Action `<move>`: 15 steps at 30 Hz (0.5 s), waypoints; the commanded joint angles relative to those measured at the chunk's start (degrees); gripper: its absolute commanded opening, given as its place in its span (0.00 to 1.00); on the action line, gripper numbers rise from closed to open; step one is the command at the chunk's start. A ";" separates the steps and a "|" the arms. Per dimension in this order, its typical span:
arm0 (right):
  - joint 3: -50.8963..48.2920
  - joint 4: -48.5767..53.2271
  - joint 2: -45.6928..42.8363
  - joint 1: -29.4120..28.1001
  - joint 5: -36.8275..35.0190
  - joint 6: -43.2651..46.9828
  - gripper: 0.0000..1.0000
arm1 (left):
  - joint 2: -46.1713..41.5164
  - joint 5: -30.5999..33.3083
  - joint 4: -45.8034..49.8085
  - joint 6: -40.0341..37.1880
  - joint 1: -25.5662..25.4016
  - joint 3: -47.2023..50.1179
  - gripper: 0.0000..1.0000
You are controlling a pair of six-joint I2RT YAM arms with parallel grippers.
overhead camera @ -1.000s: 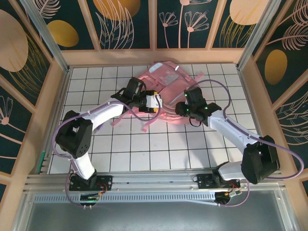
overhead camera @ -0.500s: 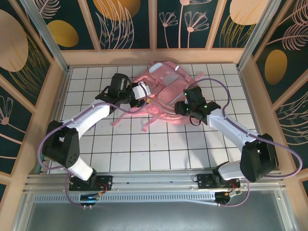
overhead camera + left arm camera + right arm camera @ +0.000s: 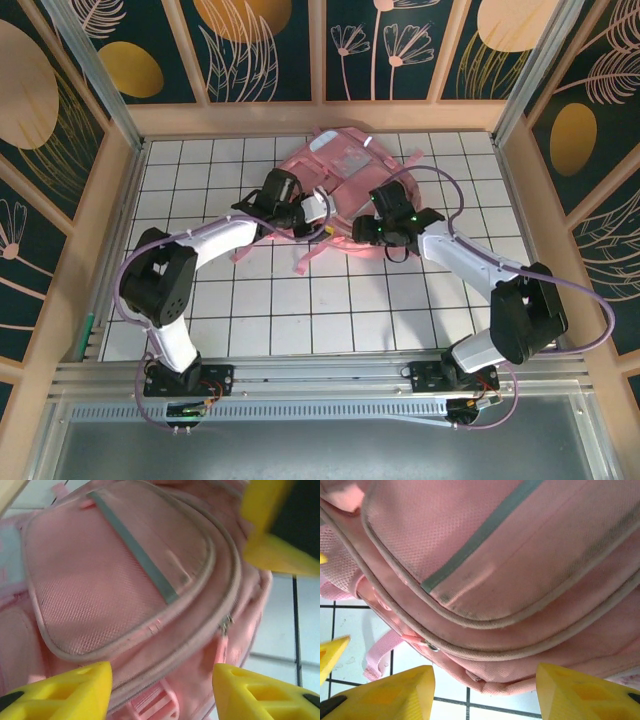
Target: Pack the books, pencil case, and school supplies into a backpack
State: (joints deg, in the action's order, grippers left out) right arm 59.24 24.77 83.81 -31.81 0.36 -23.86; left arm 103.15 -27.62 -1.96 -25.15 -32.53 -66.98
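Backpack (image 3: 345, 170) lying flat at the far middle of the table (image 3: 300, 310). The left gripper (image 3: 160, 677), back from a brief swing leftward, and the right gripper (image 3: 485, 680), nudged inward, hover over its near edge. Both have jaws spread and empty, and the zip (image 3: 432, 647) is probably their next target.

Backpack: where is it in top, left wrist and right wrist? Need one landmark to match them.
Top external: backpack at upper centre of the table.
Left wrist: takes up most of the frame, front pocket centre-left.
Right wrist: spans the upper frame, lower edge curving above the tiles.
Landmark: the grey stripe on the front pocket, diagonal in both wrist views.
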 commanded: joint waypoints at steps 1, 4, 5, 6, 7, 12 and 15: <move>3.25 0.63 0.60 0.14 1.79 4.19 0.56 | 0.48 6.92 -7.71 36.72 -0.01 -0.80 0.52; 2.60 1.31 0.39 0.16 -0.10 3.75 0.56 | 3.16 11.70 2.41 62.35 -0.05 -3.51 0.56; 2.01 1.25 0.18 0.13 -0.48 3.35 0.56 | 3.91 8.53 1.41 69.90 -0.31 -2.02 0.55; 1.53 1.03 0.00 0.10 -0.49 3.11 0.56 | 3.84 5.90 -3.03 77.63 -0.77 1.14 0.54; 1.18 0.83 -0.21 0.08 -0.38 3.04 0.56 | 3.10 5.29 -8.07 82.69 -1.41 4.58 0.54; 0.44 -0.01 -0.84 0.15 0.25 2.35 0.56 | -0.32 16.94 -1.81 91.75 -3.24 6.41 0.58; -0.29 -0.75 -1.42 0.11 1.16 1.84 0.56 | 0.02 18.51 -2.23 96.40 -3.24 6.32 0.60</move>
State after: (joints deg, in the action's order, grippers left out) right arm 60.20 24.62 83.74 -31.81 1.08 -21.54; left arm 104.84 -13.50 -5.19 59.66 -36.03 -59.68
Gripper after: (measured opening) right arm 0.562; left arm 0.596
